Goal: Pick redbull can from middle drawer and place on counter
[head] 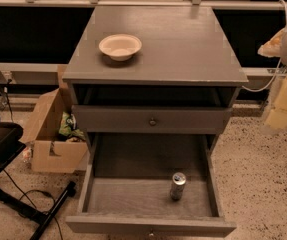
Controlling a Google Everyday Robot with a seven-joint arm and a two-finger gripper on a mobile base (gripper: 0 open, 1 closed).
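The redbull can [177, 185] stands upright on the plank floor of the open middle drawer [99, 198], right of centre and near the front. The drawer is pulled far out, with its front panel [148, 226] at the bottom of the view. The counter [183, 44] is the grey cabinet top above it. My gripper [284, 79] shows as a pale, blurred shape at the right edge of the view. It is level with the counter's front edge, well to the right of the cabinet and far from the can.
A cream bowl [120, 46] sits on the counter's left front part. A shut drawer with a knob [152, 121] lies above the open one. A cardboard box [53, 134] stands on the floor to the left. A black stand with cables [13, 184] is at lower left.
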